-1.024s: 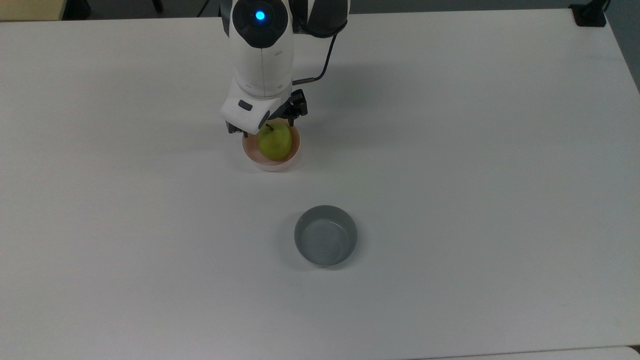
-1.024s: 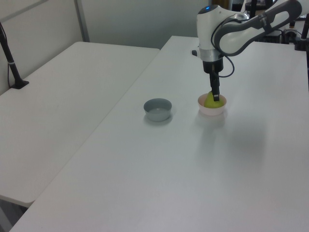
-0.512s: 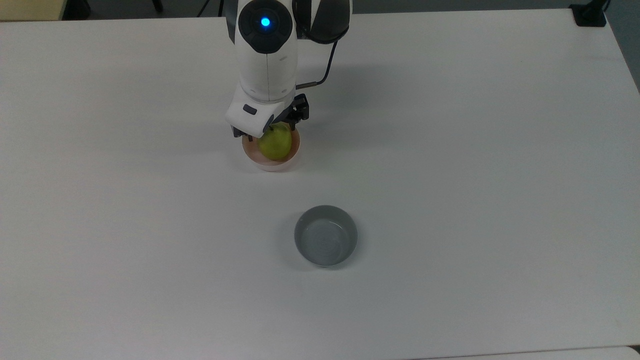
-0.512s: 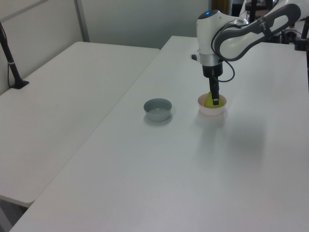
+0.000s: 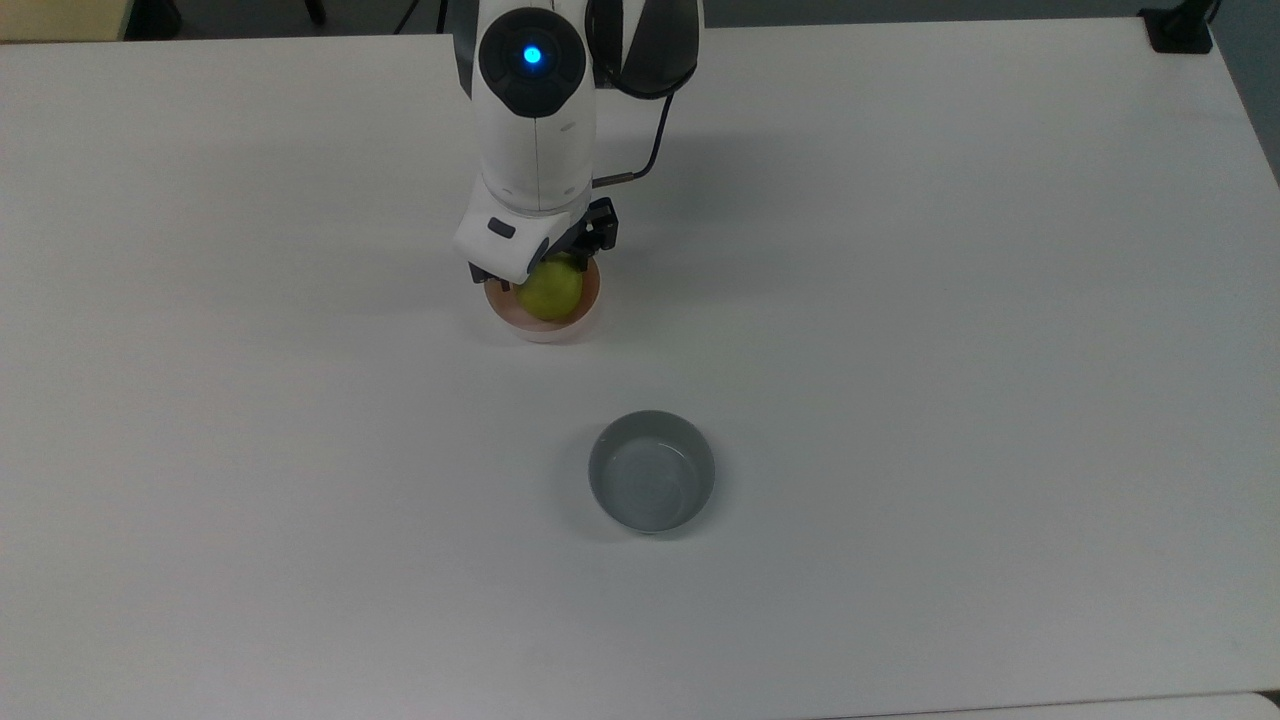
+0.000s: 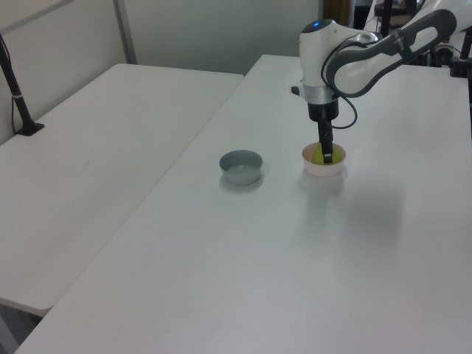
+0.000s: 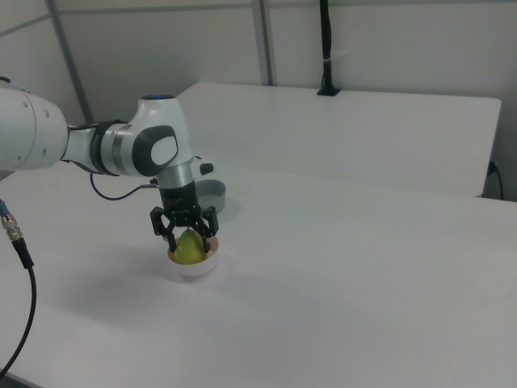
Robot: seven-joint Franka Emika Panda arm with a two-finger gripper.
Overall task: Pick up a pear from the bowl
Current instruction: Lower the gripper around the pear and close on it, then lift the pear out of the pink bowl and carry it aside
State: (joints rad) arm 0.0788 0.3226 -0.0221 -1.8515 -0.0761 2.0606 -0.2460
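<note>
— Pear count and bowl count, how are they given?

— One small rounded yellow-green pear (image 5: 551, 291) with glossy skin is counted, and it is seated inside one small round pale pink bowl (image 5: 543, 324) with a whitish outside. One more bowl, a round grey bowl (image 5: 651, 471) of like size, is seen well apart from the pink one, toward the bottom of the top view. One white robot arm (image 5: 533, 110) with one black two-finger gripper (image 7: 187, 235) is present.

— How is the pear oriented?

— It is stood upright in the right view: the long axis is about vertical, the narrow end is pointed up and the broad end is rested in the bowl. The short dark stem can be made out at the top, between the fingers.

— And the jaws?

— The gripper is lowered over the pear from above. In the right view the two fingers are spread, one being placed on each side of the narrow upper part of the fruit, with a gap left to the skin; no grasp is seen.

— What is known of the surface and the room?

— The bowls are set on a wide plain white table (image 5: 950, 300). A second white table (image 6: 96, 140) is joined beside it at the left view's left. Pale wall panels with grey upright posts are seen behind, and a black pole (image 7: 325, 48) is fixed at the far table edge in the right view.
</note>
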